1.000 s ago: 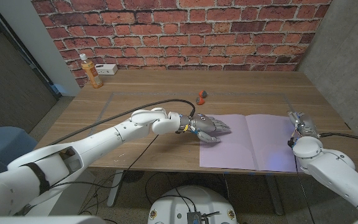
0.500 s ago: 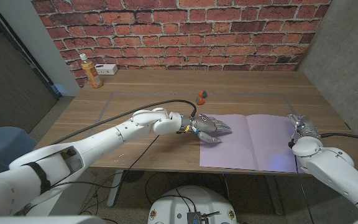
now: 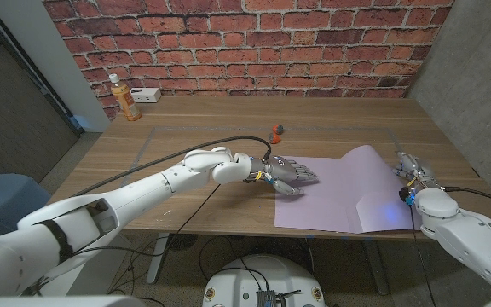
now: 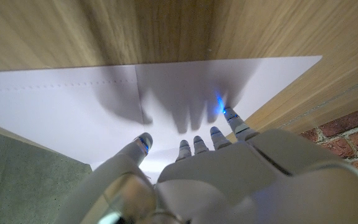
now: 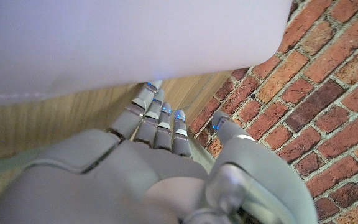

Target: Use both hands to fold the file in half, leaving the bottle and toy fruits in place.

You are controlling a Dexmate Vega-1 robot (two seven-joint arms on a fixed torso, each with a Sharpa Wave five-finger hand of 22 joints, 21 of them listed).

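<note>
On the bench, front right: lilac file half-lifted, fold begun.

Far left, at the back by the brick wall, stands the bottle, well apart from the work; the toy fruits lie just behind the file's left half. The left hand rests on that left half, fingers spread and holding nothing, pinning the sheet. The right flap curls up and leftward, with the right hand at the file's right edge, fingers partly curled beneath the raised sheet; whether it grips the edge I cannot tell. Risks: an unsecured flap may slip off the fingers and drop back open; a push against weak pinning could slide the file toward the toy fruits; uneven lift may set the crease off the centre line.
</note>
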